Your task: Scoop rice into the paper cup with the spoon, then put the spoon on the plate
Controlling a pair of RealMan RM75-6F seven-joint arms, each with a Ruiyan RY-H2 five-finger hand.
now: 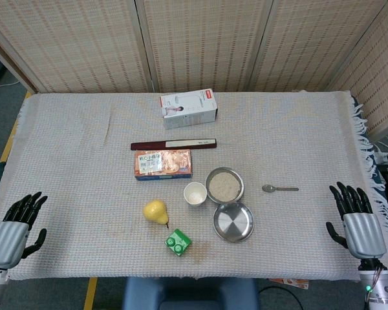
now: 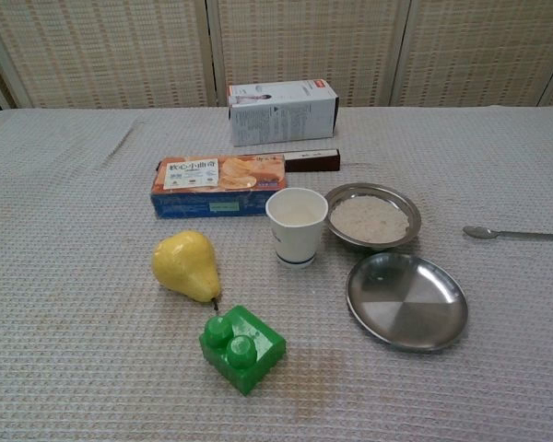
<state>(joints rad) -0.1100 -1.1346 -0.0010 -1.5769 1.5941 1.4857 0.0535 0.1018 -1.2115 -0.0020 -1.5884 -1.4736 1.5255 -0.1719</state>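
Green block (image 2: 242, 348) nearest on grey woven tablecloth (image 1: 64, 161), wicker screens (image 1: 200, 42) behind, each robot hand (image 1: 16, 226) (image 1: 359, 223) empty, fingers apart

We find neither hand in the chest view. In the head view the left hand (image 1: 16, 223) is cut off at the wrist by the picture's left edge, the right hand (image 1: 357, 223) near the bottom edge. Print on the white box (image 1: 189, 107) and biscuit packet (image 1: 163, 164) is too small to read. The dark flat box (image 2: 311, 160) is partly hidden behind the packet in the chest view.
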